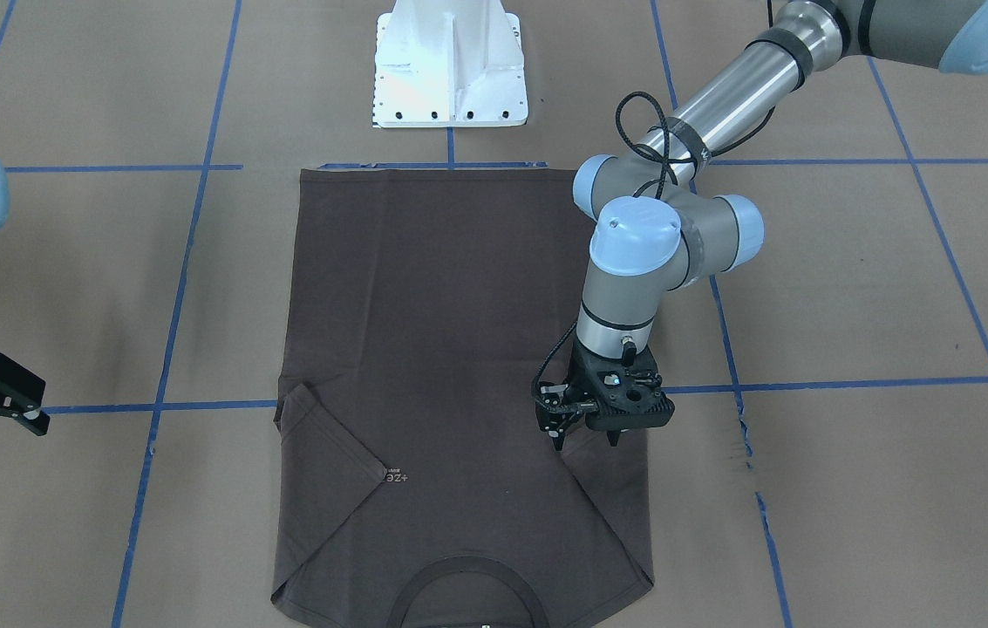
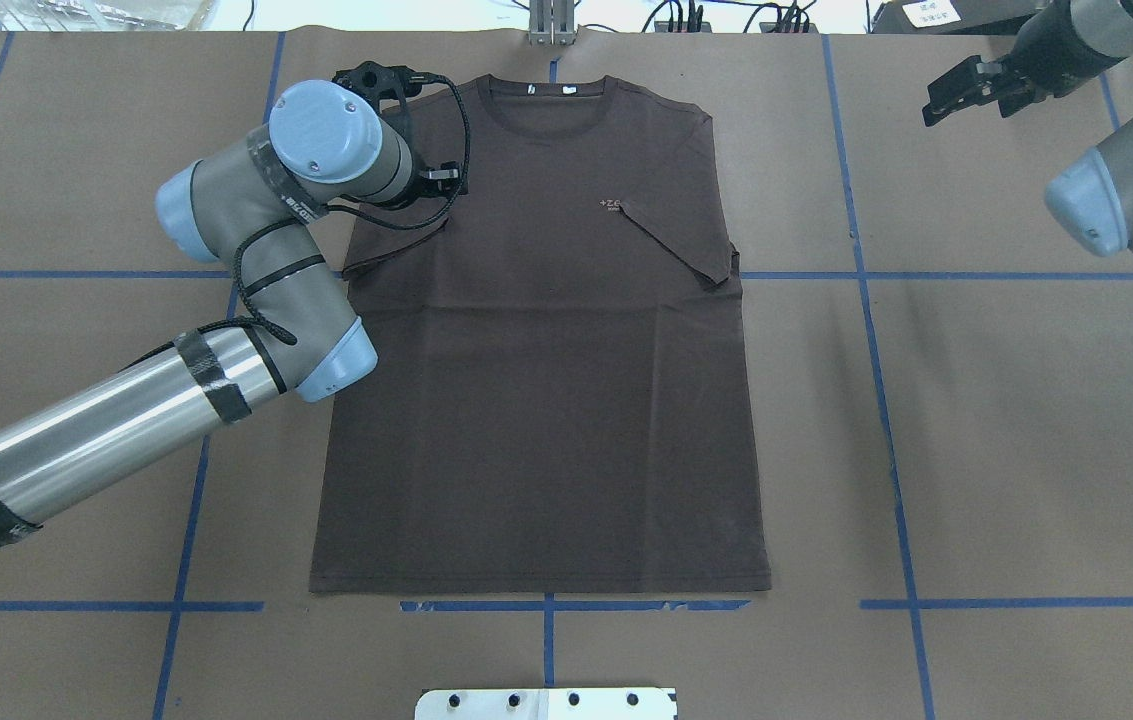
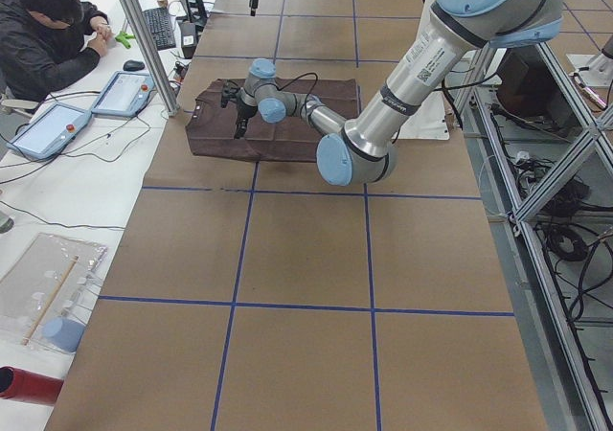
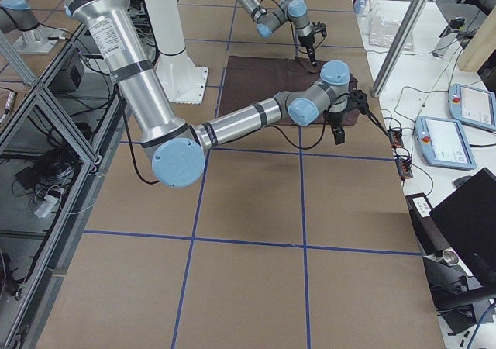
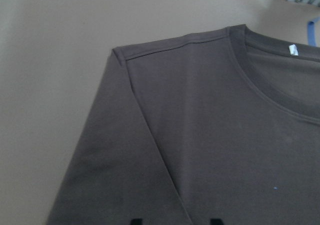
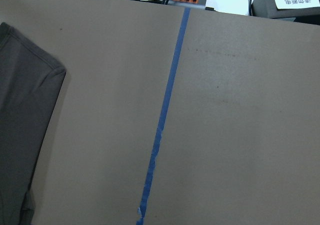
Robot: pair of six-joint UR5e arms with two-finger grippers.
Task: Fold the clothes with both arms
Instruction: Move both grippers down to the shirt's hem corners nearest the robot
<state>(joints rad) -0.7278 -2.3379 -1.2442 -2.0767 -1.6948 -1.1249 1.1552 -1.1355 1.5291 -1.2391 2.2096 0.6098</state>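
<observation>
The dark brown-grey T-shirt (image 2: pixel 546 400) lies flat on the table, collar (image 2: pixel 546 95) at the far edge, hem near the robot. Both sleeves are folded inward onto the chest; the right one ends by the pale logo (image 2: pixel 611 205). My left gripper (image 1: pixel 585 439) is open, pointing down just above the folded left sleeve near the shoulder. In the left wrist view its fingertips (image 5: pixel 135 221) stand apart over the cloth, holding nothing. My right gripper (image 2: pixel 936 100) looks open and empty, off to the side of the shirt (image 1: pixel 441 331), beyond the right shoulder, above bare table.
The white pedestal base (image 1: pixel 450 70) stands at the robot's side of the table, just past the hem. Blue tape lines (image 2: pixel 866 275) grid the brown table. An operator (image 3: pixel 48 38) sits at a desk with tablets beyond the collar edge.
</observation>
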